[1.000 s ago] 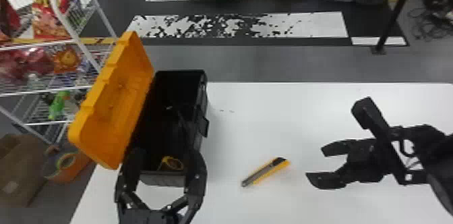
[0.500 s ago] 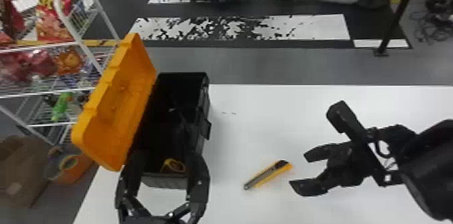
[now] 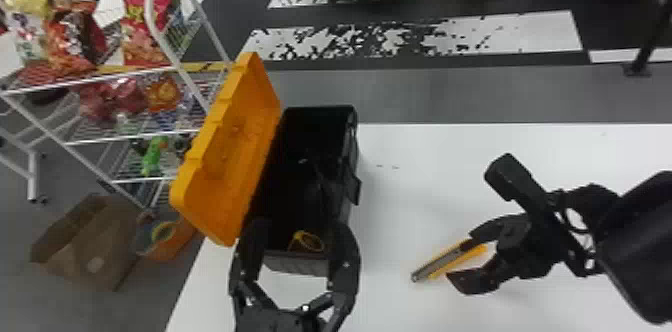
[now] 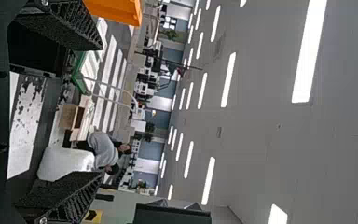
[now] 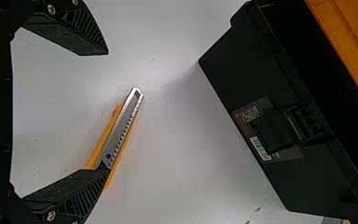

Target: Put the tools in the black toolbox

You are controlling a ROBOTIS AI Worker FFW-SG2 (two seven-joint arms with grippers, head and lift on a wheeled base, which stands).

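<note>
White tabletop (image 5: pixel 177 154) bears the utility knife (image 5: pixel 122 128), slanting lengthwise beneath one finger of my nearer right gripper (image 5: pixel 107 112), fingers apart.

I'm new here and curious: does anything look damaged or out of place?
The white floor stripe beyond the table looks damaged: its paint is patchy, dark showing through. The table has small dark marks. Otherwise, nothing stands out.

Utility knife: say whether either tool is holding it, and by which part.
Nothing is held. The utility knife lies on the white table with the right tool open over it; the left tool is open and empty.
</note>
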